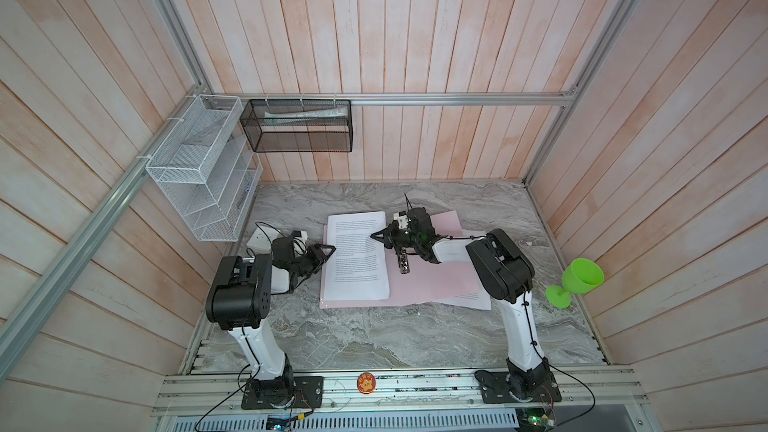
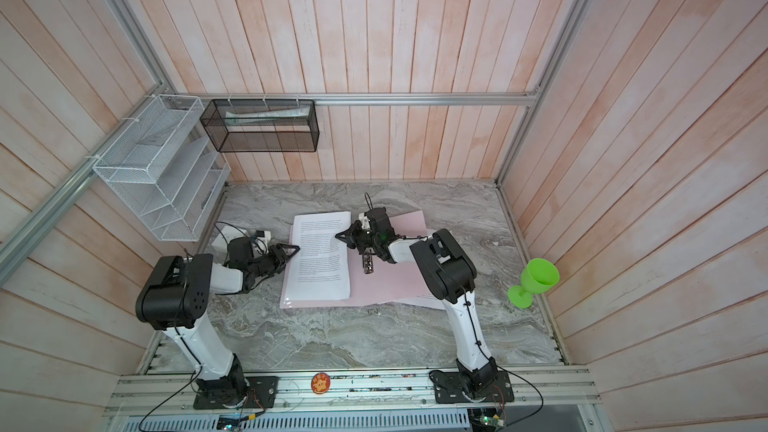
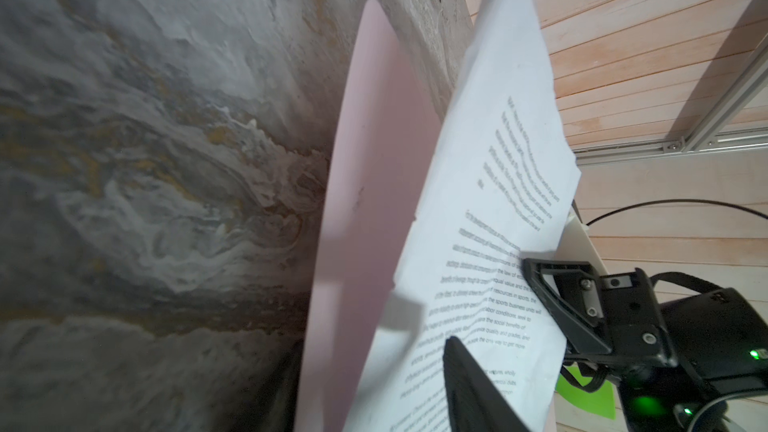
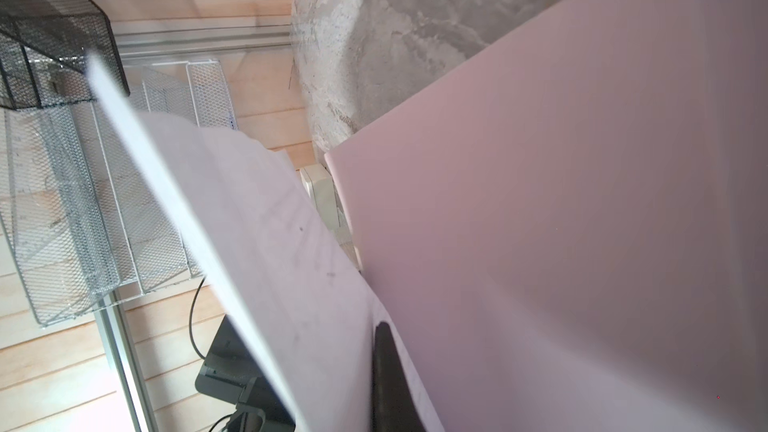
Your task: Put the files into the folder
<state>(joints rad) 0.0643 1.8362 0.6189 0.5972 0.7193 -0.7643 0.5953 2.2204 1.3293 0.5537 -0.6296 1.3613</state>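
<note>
Marble top (image 1: 374, 338), thin pink folder (image 1: 432, 284) w/ files (image 1: 357, 259)

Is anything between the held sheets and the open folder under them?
Nothing visible. The printed sheets sit directly over the left half of the pink folder, pinched at their right edge by the right gripper. The metal clip sits beside them at the spine. One more sheet lies partly under it.

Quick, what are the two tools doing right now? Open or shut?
Left tool: at the edge of the files; cannot tell open or shut.
Right tool: shut on the files.
</note>
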